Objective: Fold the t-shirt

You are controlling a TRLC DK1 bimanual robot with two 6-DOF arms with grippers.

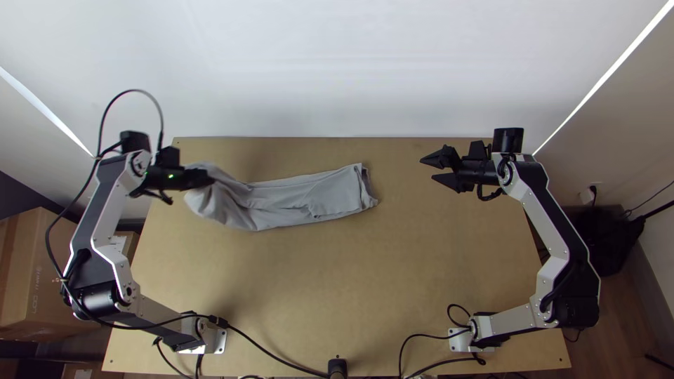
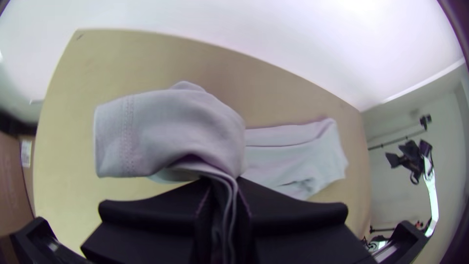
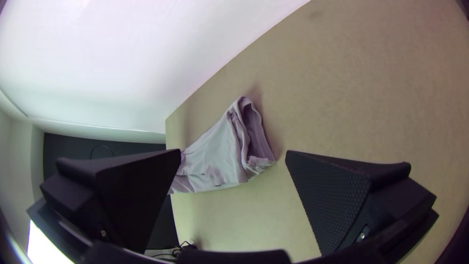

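Shirt work, mid-fold by my reading: the t-shirt [image 1: 305, 200] is already a narrow strip, and the end-to-end fold appears to be the step in hand. Left end effector [image 1: 210, 178] is clamped on the strip's left end, that end raised off the desk [image 1: 316, 295], a stitched hem [image 2: 128, 134] draping out past the fingers. Right end effector [image 1: 428, 169] has its fingers apart, beyond the strip's right end, holding nothing.

Location: far half of the desk, left of centre, the held end toward the far left corner. Long axis runs left to right, roughly along the far edge, the right end angled slightly closer to that edge. Layered folds [image 3: 246, 137] at the right end face the desk's right side. Which end is the collar, I cannot tell.

Next move, as I judge it: carry the lifted end over toward the right end, keeping the long sides lined up, lay it down, then let go. Lower part is wrinkled near the lift; it may drag or bunch if I pull too low.
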